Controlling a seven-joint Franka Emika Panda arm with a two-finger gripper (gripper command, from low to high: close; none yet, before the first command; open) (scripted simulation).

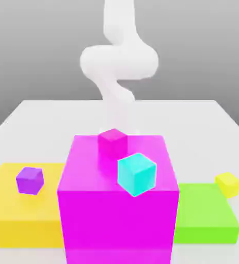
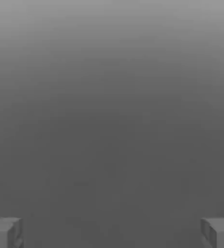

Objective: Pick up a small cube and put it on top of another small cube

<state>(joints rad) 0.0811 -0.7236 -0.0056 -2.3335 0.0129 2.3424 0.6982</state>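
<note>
Yellow cube (image 1: 228, 183) sits low at the exterior view's right, touching the far corner of the green slab (image 1: 206, 219), well apart from the arm (image 1: 118, 62), which rises behind the big magenta block (image 1: 118, 206). The pincer (image 2: 112, 232) is spread wide, fingertips (image 2: 5, 232) at the edges of the hand view, nothing between them. By my read the cube lies off to the side and lower, so the pincer must swing across and drop. Purple cube (image 1: 30, 180) waits on the yellow slab (image 1: 10, 206), opposite side.
</note>
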